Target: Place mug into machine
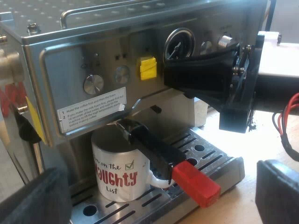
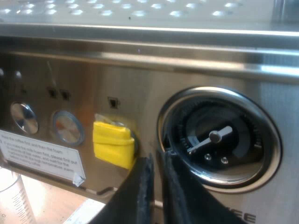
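Two broad black fingers of my left gripper stand well apart with nothing between them, framing the front of the espresso machine. Under the brew head the mug stands upright on the slotted drip tray, so it is already in the machine. It is white, with "on the NAUGHTY List" printed on its side, the big word in red, and its white loop points outward toward the tray's edge. Directly above the mug the holder is locked into the machine's front. Its dark handle slants out over the mug's rim and ends in the red tip, which hangs above the tray just beside the mug's loop. My right gripper is up at the control panel, with its tip between the yellow button cover and the round pressure gauge. In the right wrist view its fingers lie drawn together, with only a thin slit between them and nothing held, and they rise in front of the gauge's rim close to the yellow cover. Two round metal buttons sit on the panel near that cover, above a white instruction sticker. A clear measuring glass with printed marks shows beneath the panel's lower edge, under the sticker.
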Controlling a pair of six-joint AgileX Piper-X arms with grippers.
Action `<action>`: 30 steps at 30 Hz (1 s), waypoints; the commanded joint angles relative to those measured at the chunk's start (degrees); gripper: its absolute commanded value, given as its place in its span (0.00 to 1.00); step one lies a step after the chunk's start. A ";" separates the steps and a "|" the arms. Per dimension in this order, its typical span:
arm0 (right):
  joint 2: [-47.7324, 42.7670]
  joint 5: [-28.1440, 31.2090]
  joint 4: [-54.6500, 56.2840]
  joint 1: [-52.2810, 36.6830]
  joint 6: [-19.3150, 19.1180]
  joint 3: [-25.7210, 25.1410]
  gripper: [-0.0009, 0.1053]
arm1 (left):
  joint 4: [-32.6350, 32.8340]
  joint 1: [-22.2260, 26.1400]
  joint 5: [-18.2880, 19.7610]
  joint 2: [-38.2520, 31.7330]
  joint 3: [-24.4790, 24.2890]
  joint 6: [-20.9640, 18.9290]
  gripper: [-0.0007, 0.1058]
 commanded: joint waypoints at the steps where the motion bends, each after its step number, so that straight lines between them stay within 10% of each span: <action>1: 0.15 3.46 -0.16 -0.98 -0.73 -0.44 0.10 | -0.64 -0.16 0.25 -0.02 -0.23 -0.31 0.77; 30: -0.08 3.34 2.87 7.72 -3.03 -2.72 0.10 | -0.64 -0.16 -0.21 -0.02 -0.23 -0.31 0.77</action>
